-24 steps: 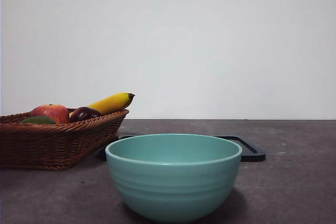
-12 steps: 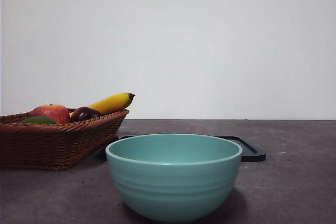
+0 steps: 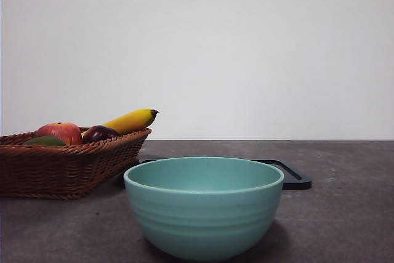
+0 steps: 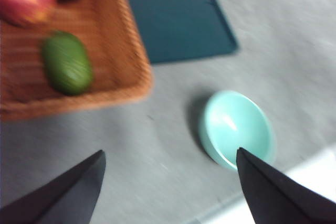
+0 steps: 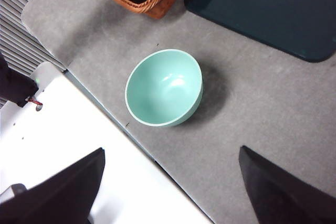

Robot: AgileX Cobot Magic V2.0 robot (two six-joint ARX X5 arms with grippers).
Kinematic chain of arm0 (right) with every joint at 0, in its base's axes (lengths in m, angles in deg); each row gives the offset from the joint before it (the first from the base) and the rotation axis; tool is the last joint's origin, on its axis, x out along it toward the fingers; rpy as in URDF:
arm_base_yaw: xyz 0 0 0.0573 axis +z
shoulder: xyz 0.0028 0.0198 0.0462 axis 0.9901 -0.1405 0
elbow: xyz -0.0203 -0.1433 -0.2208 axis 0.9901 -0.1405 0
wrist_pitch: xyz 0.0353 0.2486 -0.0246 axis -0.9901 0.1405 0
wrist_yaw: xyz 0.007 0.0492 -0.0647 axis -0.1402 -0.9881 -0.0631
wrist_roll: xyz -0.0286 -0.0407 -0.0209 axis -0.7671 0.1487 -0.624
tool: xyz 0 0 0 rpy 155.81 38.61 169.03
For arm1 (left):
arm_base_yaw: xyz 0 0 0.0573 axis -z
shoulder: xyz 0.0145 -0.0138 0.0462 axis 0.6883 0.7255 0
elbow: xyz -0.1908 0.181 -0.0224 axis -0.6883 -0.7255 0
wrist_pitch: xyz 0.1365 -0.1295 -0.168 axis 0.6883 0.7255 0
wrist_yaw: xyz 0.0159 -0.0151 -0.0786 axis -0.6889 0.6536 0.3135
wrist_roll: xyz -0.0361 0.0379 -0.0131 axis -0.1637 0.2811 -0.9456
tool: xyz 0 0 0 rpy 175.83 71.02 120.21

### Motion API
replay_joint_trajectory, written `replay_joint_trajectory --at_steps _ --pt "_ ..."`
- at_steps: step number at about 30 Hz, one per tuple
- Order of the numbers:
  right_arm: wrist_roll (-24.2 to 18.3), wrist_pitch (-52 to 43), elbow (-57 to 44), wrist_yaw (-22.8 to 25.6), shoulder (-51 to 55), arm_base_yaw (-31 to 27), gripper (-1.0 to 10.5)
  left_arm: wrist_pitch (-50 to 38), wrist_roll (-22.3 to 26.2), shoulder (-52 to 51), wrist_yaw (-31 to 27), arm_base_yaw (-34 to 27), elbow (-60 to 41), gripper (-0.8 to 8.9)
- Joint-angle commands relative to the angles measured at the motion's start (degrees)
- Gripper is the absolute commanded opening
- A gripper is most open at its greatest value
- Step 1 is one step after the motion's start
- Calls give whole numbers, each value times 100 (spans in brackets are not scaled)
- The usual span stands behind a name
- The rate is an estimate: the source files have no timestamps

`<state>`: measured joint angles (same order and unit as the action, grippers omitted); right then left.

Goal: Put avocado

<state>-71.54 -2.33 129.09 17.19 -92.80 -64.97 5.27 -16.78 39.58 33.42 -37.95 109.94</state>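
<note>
The bowl (image 3: 204,204) stands nearest on the table (image 3: 345,214), empty. Behind it lies the tray (image 3: 294,175), flat and dark. The basket (image 3: 68,164) sits beside the tray and holds the avocado (image 4: 67,70), an apple (image 3: 59,132), a plum (image 3: 98,133) and a banana (image 3: 130,121). The avocado lies on the basket floor, apart from the apple. The left gripper (image 4: 168,182) hangs above the table between basket and bowl, jaws spread wide, holding nothing. The right gripper (image 5: 170,182) hangs high above the bowl, jaws also spread wide.
</note>
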Motion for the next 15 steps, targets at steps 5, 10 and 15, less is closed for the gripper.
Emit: replay_joint_trajectory --at_steps 5,10,15 --pt "68 -131 101 4 -33 35 410 -748 -125 1056 -468 79 286 403" --pt "66 -131 101 4 -59 35 410 -1008 -101 2022 -1001 289 601 403" --pt "66 -151 101 7 -63 35 410 -1257 -96 2970 -1567 605 929 403"
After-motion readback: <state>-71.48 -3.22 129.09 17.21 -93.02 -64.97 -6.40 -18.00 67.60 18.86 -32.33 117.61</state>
